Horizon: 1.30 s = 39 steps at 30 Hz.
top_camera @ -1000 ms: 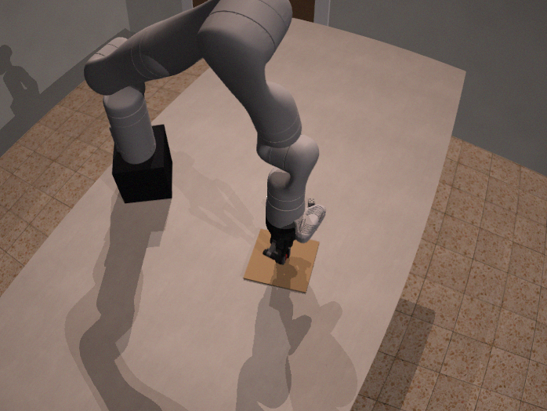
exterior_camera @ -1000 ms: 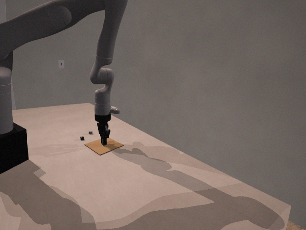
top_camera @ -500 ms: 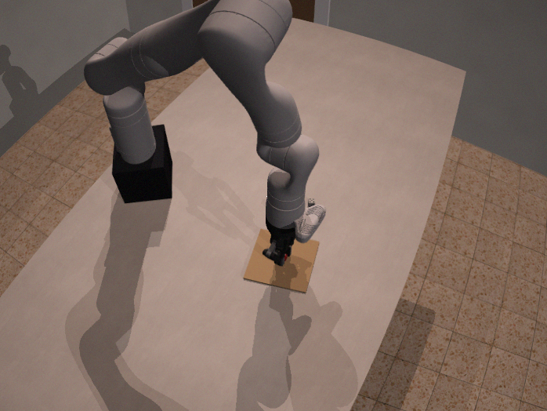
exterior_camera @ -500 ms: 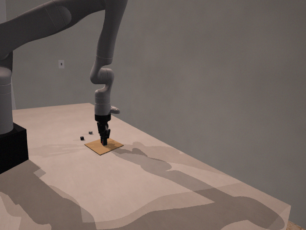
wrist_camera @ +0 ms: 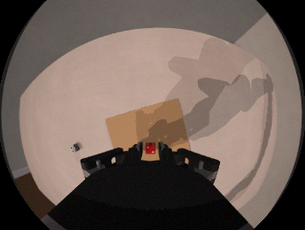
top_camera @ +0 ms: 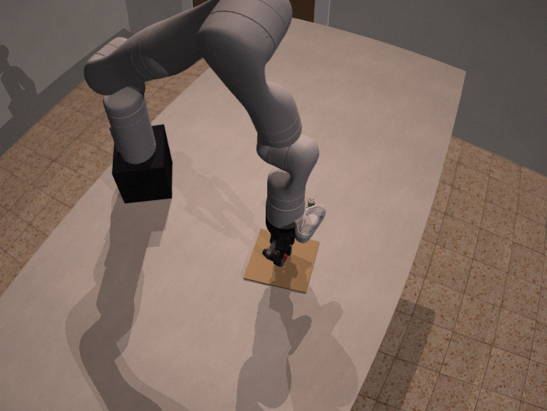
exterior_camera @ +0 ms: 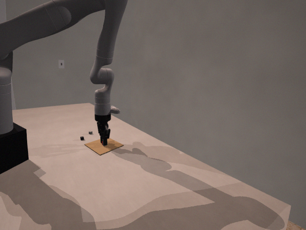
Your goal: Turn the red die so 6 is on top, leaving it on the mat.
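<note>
Robotiq gripper (top_camera: 279, 261) (exterior_camera: 104, 144) (wrist_camera: 150, 147) partly open, holding nothing; red die (top_camera: 285, 256) (exterior_camera: 102, 142) (wrist_camera: 150, 148) between fingers, over tan mat (top_camera: 257, 270) (exterior_camera: 100, 149) (wrist_camera: 123, 127), toward 6 o'clock in wrist view; top number unreadable, turn unconfirmed; probably left: check for 6, back off.

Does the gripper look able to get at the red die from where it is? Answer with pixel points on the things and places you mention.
Probably yes. The gripper (top_camera: 283, 258) (exterior_camera: 103, 143) (wrist_camera: 150, 147) is open around the red die (top_camera: 285, 256) (exterior_camera: 102, 142) (wrist_camera: 150, 148), and the wrist view shows nothing between fingers and die.
</note>
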Available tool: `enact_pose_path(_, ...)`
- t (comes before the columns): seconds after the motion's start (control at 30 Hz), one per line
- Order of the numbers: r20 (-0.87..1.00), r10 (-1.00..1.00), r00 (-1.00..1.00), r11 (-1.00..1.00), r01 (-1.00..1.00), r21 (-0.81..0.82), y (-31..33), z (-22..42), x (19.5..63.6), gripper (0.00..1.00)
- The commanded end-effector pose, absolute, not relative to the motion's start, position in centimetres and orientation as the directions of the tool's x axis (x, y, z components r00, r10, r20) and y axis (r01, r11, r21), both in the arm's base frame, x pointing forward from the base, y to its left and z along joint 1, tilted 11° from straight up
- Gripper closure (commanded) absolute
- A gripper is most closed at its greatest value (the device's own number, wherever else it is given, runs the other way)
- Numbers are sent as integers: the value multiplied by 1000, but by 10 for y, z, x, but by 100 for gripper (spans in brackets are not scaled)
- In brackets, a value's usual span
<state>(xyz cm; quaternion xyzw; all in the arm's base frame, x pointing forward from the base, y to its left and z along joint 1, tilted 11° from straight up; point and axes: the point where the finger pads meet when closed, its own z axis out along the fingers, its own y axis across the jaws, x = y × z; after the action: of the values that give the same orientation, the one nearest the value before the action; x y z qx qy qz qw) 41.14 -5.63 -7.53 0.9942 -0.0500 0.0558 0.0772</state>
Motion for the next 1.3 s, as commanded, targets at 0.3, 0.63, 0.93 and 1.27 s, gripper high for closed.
enact_pose_path(0.3,121,-90,989,-983,-108,148,-54,-64,411,69)
enact_pose_path(0.63,121,-90,989,-983,-108,148,-50,-36,408,69)
enact_pose_path(0.93,121,-90,989,-983,-108,148,-44,0,404,69)
enact_pose_path(1.27,121,-90,989,-983,-108,148,-42,13,403,69)
